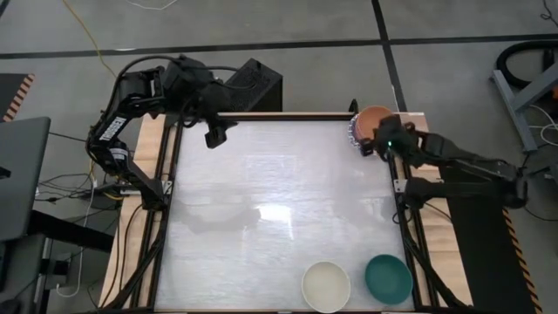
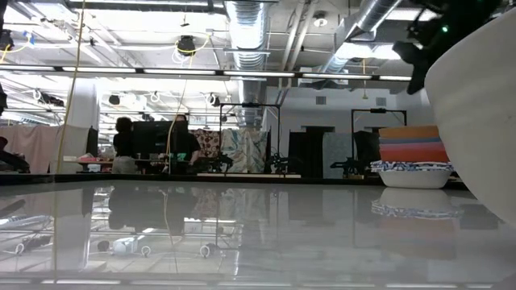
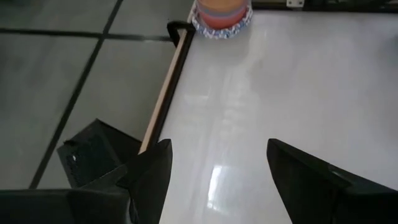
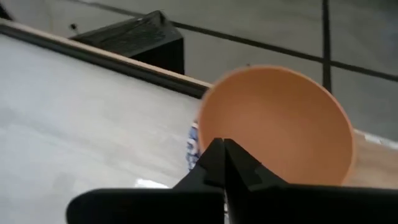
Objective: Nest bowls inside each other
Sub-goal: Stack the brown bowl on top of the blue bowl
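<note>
A stack of nested bowls (image 1: 370, 124) stands at the table's far right corner, an orange bowl (image 4: 280, 124) on top and a white bowl with a blue patterned rim (image 2: 415, 173) at the bottom. My right gripper (image 4: 222, 146) is shut just beside the stack, its tips before the orange bowl's near rim, nothing between them. A cream bowl (image 1: 326, 286) and a teal bowl (image 1: 388, 278) rest on their bases at the near edge. My left gripper (image 3: 217, 177) hangs open above the far left part of the table, holding nothing. My right gripper's shut fingertips (image 4: 217, 155) stand over the near rim of the orange bowl (image 4: 208, 118) in its wrist view. Whether they touch the rim I cannot tell. The bowl sits upright in the stack.
The white tabletop (image 1: 279, 201) lies bare between the stack and the two near bowls. A dark frame rail (image 1: 174, 174) runs along the table's edges. A black box (image 1: 255, 85) stands on the floor beyond the far edge.
</note>
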### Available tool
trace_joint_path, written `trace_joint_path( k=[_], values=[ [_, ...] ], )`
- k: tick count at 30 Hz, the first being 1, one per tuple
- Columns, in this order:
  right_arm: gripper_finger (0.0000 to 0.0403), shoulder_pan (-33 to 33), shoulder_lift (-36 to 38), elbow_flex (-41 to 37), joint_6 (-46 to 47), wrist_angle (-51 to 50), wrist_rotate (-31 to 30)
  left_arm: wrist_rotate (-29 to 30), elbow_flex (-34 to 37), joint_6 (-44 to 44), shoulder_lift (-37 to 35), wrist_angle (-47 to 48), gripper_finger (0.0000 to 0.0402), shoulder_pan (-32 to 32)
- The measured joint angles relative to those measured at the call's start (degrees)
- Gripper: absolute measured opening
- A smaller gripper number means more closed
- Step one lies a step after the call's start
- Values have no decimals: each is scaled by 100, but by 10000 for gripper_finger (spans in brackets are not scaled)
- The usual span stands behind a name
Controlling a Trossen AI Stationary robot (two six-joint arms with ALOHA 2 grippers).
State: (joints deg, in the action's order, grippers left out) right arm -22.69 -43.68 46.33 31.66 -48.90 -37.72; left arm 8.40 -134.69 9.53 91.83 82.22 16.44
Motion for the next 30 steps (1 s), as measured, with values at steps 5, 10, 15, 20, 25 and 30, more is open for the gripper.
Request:
trace_joint_path(
  k=[5, 10, 15, 20, 25, 30],
  values=[
    [14, 378, -79, -488, 627, 45, -661, 0, 0, 126, 0, -237, 251, 1],
    [6, 388, -426, -732, 697, 182, -717, 0, 0, 161, 0, -285, 251, 1],
    [8, 336, -774, -735, 693, 156, -756, 0, 0, 153, 0, -276, 251, 1],
    [8, 278, -813, -735, 695, 219, -542, 0, 0, 129, 0, -250, 251, -1],
    [8, 548, -601, -599, 695, 321, -656, 0, 0, 123, 0, -202, 251, 1],
    [8, 528, -626, -682, 680, 360, -990, -1, 0, 139, 0, -216, 251, 0]
  ],
)
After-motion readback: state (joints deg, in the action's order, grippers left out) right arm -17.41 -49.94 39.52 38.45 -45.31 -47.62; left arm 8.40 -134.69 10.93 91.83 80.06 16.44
